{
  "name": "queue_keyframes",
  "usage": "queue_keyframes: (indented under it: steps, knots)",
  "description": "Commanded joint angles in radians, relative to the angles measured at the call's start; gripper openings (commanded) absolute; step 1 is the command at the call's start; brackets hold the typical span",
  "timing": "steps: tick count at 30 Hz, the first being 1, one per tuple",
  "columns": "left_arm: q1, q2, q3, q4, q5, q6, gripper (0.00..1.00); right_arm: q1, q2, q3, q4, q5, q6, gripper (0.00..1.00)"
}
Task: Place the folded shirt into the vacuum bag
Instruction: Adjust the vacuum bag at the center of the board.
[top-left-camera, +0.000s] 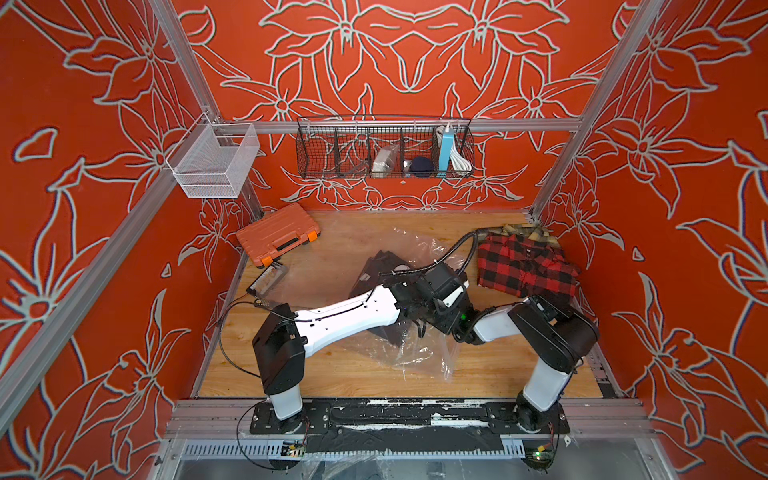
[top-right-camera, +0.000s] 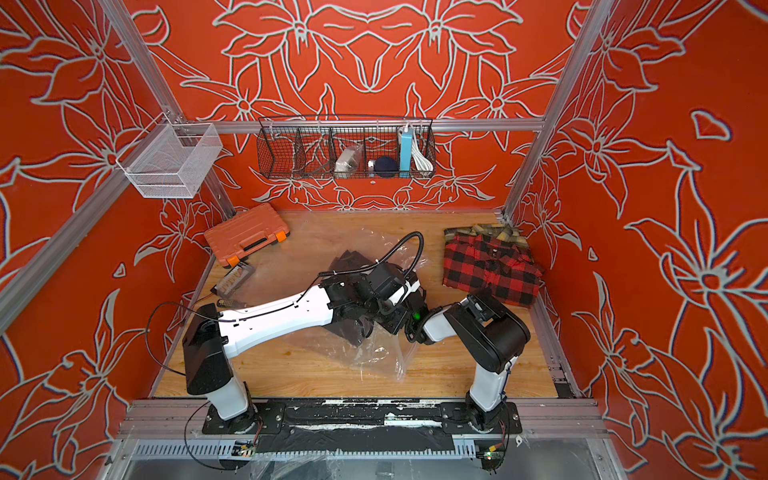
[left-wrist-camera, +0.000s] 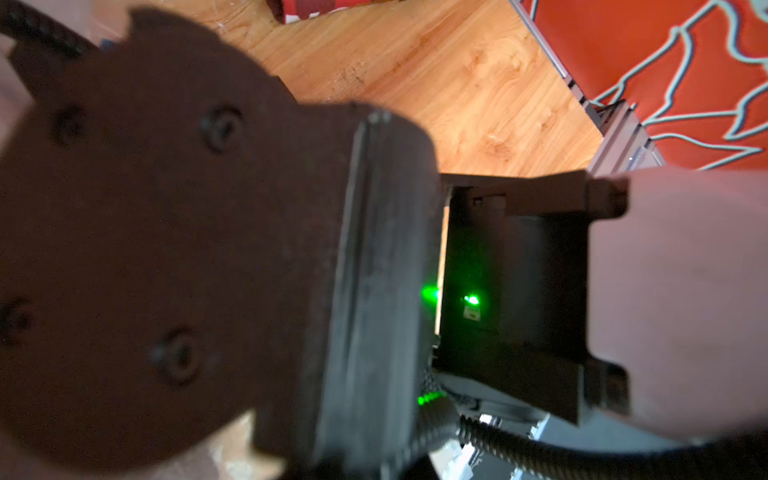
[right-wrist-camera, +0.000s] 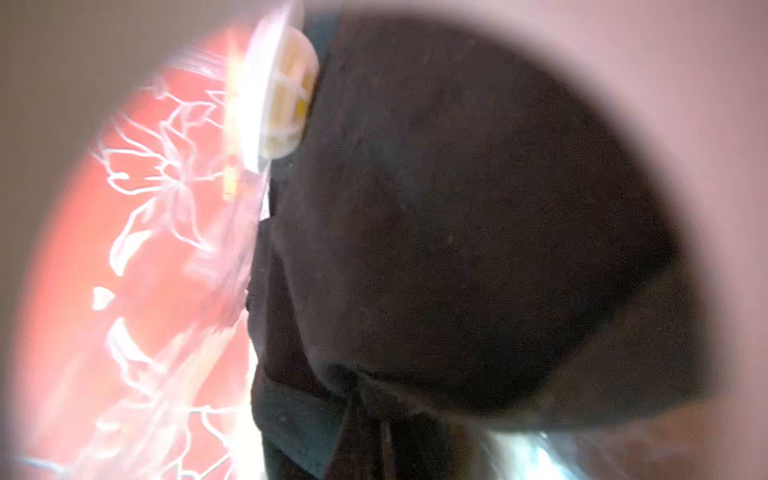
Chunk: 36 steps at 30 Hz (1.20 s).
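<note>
A dark folded shirt (top-left-camera: 372, 272) lies mid-table amid the crinkly clear vacuum bag (top-left-camera: 419, 359), seen in both top views (top-right-camera: 376, 357). How much of the shirt is inside the film I cannot tell. My left gripper (top-left-camera: 417, 326) reaches across over the shirt, with its jaws hidden under its own wrist. My right gripper (top-left-camera: 448, 321) comes in from the right and meets it there. In the right wrist view dark cloth (right-wrist-camera: 457, 216) fills the frame and bunches toward the jaws, beside the bag's white valve cap (right-wrist-camera: 286, 95). The left wrist view shows the right arm's wrist.
A red plaid shirt (top-left-camera: 525, 266) lies folded on an olive plaid one (top-left-camera: 530, 232) at the back right. An orange tool case (top-left-camera: 277, 234) and a small clear box (top-left-camera: 269, 279) sit at the back left. A black wire basket (top-left-camera: 384, 172) and a white mesh basket (top-left-camera: 216, 183) hang on the rails.
</note>
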Motion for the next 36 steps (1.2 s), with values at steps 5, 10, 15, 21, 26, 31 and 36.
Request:
queue_keyframes:
  steps: [5, 10, 15, 21, 26, 31, 36]
  knots:
    - [-0.051, -0.005, 0.019, 0.178, 0.151, 0.017, 0.06, 0.012, 0.013, 0.018, 0.160, 0.076, 0.076, 0.00]
    - [-0.051, -0.019, 0.045, 0.201, 0.156, 0.003, 0.05, 0.019, -0.025, 0.072, 0.031, 0.038, 0.025, 0.00]
    - [-0.062, 0.021, 0.133, 0.171, 0.169, 0.020, 0.05, 0.091, 0.050, 0.096, 0.059, 0.076, 0.066, 0.00]
    - [-0.080, 0.050, 0.173, 0.161, 0.195, 0.015, 0.05, 0.101, 0.136, 0.152, 0.116, 0.081, 0.111, 0.00]
    - [-0.094, 0.048, 0.175, 0.156, 0.194, 0.022, 0.05, 0.100, 0.088, 0.185, 0.024, 0.133, 0.098, 0.04]
    - [-0.081, 0.001, 0.121, 0.155, 0.151, 0.022, 0.05, 0.101, 0.106, 0.210, -0.027, 0.103, 0.118, 0.31]
    - [-0.037, -0.109, 0.000, 0.168, 0.084, 0.012, 0.05, 0.073, -0.019, 0.090, -0.114, 0.075, 0.081, 0.49]
